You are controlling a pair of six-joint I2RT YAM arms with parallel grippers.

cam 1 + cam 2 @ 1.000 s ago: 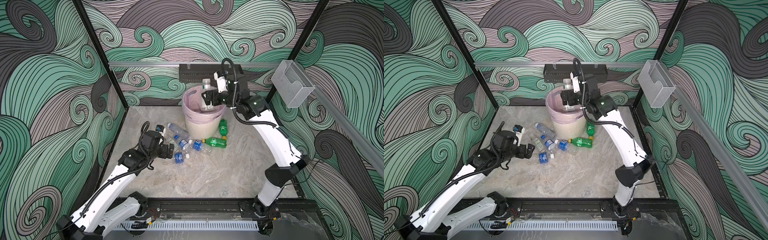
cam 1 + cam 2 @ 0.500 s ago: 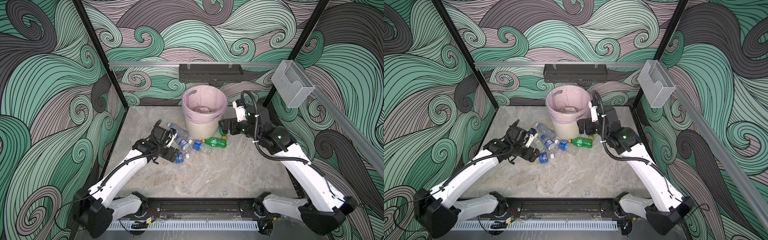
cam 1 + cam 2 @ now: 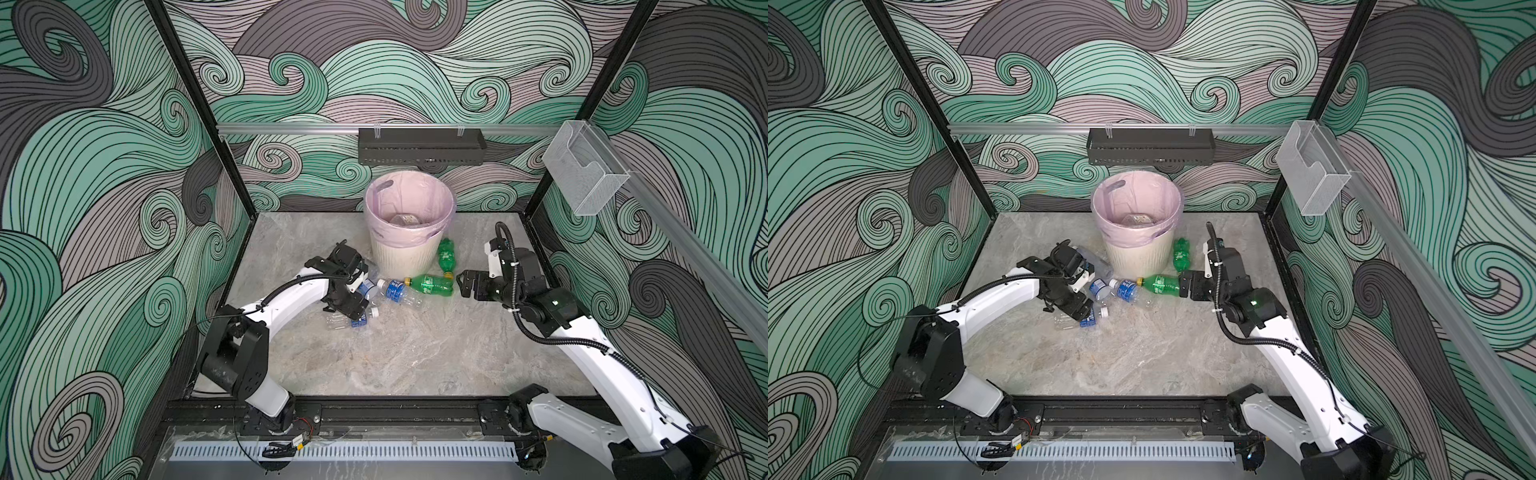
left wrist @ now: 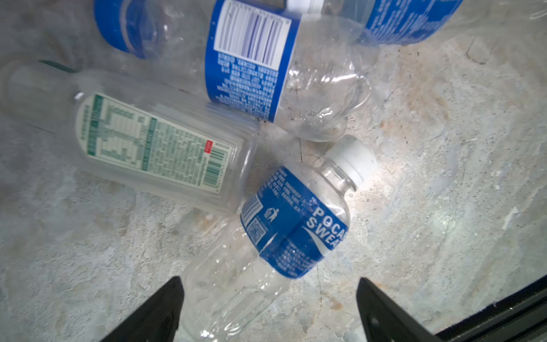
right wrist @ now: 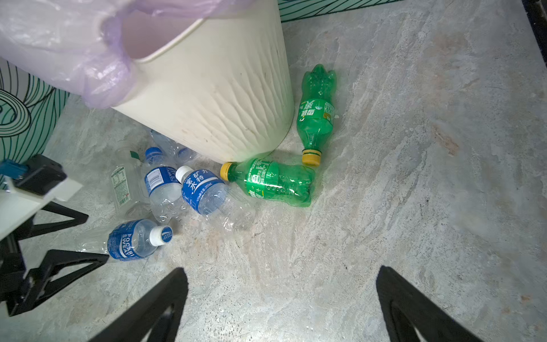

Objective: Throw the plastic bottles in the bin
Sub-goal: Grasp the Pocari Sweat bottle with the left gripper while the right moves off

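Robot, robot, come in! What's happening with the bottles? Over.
Left gripper open, jaws either side of the Pocari bottle. Right gripper open, empty, facing the near green bottle. Other bottles lie beside the bin; its mouth unblocked.

This was a robot test cell in a lab. Black metal posts (image 3: 199, 104) framed a small booth, and its walls (image 3: 374, 75) were covered in printed green and grey swirls. The left arm (image 3: 286, 299) and the right arm (image 3: 598, 361), both white and black, were bolted to a black rail (image 3: 395, 411) along the front edge of a marble-look table (image 3: 415, 353). A slotted cable duct (image 3: 345, 451) ran in front of the rail. A silver bar (image 3: 291, 128) on the back wall carried a black tray (image 3: 419, 145). A bin (image 3: 395, 257) and plastic bottles (image 3: 395, 289) sat on the table.
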